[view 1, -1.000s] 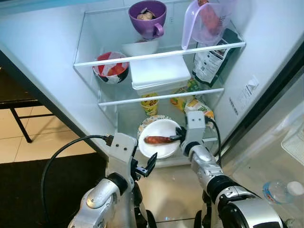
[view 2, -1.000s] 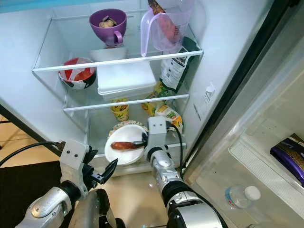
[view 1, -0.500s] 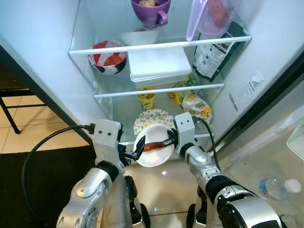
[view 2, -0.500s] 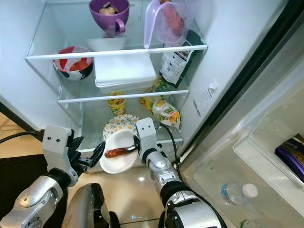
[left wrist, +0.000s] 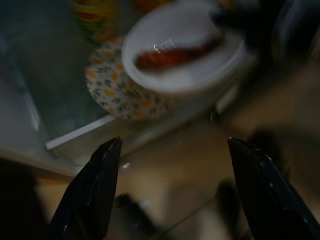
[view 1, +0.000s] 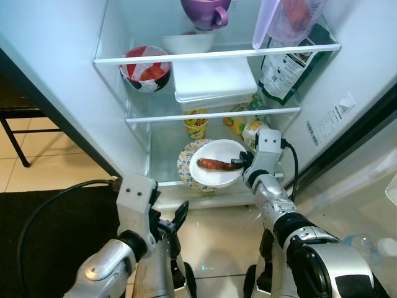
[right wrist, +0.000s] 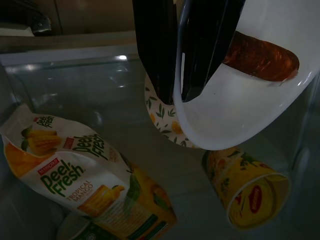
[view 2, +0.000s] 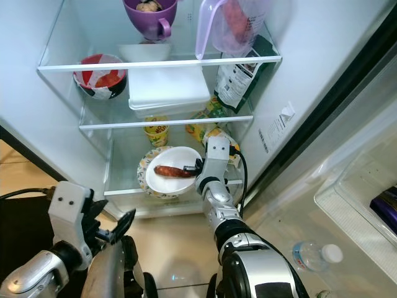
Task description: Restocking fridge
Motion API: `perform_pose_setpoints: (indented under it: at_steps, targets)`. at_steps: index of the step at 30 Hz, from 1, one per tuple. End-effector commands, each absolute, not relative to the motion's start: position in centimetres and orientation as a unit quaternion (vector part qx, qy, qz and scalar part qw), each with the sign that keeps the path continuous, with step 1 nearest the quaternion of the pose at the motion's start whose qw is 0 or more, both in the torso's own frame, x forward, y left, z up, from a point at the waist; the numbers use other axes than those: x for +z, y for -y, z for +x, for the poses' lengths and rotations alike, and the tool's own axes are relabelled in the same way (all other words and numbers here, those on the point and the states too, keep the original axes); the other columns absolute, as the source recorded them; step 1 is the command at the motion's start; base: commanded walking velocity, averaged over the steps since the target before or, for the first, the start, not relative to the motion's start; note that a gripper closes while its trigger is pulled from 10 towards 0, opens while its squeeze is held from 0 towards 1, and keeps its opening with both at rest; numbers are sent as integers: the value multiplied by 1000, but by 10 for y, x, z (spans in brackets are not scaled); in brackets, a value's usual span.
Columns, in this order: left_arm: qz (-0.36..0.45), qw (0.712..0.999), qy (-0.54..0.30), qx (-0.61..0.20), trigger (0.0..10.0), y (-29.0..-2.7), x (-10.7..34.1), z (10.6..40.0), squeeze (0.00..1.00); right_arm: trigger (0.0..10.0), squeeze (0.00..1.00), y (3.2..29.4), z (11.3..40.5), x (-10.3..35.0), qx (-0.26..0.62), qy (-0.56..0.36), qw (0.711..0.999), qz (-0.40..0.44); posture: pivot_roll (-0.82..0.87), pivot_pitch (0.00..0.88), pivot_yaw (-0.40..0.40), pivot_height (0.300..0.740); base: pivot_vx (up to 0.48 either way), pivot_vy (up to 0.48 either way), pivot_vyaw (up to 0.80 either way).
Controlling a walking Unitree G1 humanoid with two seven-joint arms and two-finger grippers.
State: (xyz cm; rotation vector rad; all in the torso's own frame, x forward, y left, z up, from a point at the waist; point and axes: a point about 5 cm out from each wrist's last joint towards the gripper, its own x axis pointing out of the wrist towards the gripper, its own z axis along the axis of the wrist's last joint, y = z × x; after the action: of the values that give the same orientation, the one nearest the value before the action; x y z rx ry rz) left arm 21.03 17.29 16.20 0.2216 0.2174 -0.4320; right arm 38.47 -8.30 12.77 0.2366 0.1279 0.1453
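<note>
Right gripper (view 1: 246, 162) clamped on rim of white plate (view 1: 218, 172) with sausage (view 1: 217, 164), above patterned plate (view 1: 188, 174). Left gripper (view 1: 177, 220) spread open, low before fridge

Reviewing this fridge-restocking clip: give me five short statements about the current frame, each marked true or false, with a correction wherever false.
1. The right gripper is clamped on the rim of the white bowl. True.
2. The white bowl holds a sausage. True.
3. The left gripper is shut on the floral plate. False: its fingers are open and hold nothing, low in front of the fridge.
4. The purple mug stands on the bottom shelf. False: it stands on the top shelf, above the red and white bowl.
5. A Deel Fresh pouch lies on the bottom shelf near a yellow cup. True.
</note>
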Motion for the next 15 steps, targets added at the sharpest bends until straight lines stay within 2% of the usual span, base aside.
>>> perform_pose_setpoints:
  at_steps: [1, 2, 3, 4, 6, 8, 12, 15]
  targets:
    - [128, 959, -122, -222, 10000, -176, 155, 208, 0, 10000, 0, 84, 383, 126, 73, -57, 987, 130, 165, 385, -15, 580, 0, 0, 0]
    - [177, 950, -120, -228, 10000, -185, 158, 213, 0, 10000, 0, 82, 383, 129, 87, -44, 986, 133, 158, 378, -10, 580, 0, 0, 0]
    - [177, 950, -120, -228, 10000, -185, 158, 213, 0, 10000, 0, 82, 383, 129, 87, -44, 986, 133, 158, 378, -10, 580, 0, 0, 0]
    - [224, 940, -109, -234, 10000, -193, 162, 220, 0, 10000, 0, 79, 382, 132, 103, -33, 984, 139, 152, 369, -4, 580, 0, 0, 0]
    - [349, 895, -77, -267, 10000, -201, 167, 232, 0, 10000, 0, 73, 379, 133, 120, -21, 980, 156, 141, 358, 2, 580, 0, 0, 0]
    - [349, 895, -77, -267, 10000, -201, 167, 232, 0, 10000, 0, 73, 379, 133, 120, -21, 980, 156, 141, 358, 2, 580, 0, 0, 0]
    - [445, 828, -54, -337, 10000, -197, 163, 245, 0, 10000, 0, 63, 377, 142, 144, -2, 973, 183, 122, 348, 12, 580, 0, 0, 0]
    - [448, 822, -49, -347, 10000, -195, 165, 248, 0, 10000, 0, 60, 377, 142, 156, -3, 971, 179, 116, 343, 15, 580, 0, 0, 0]
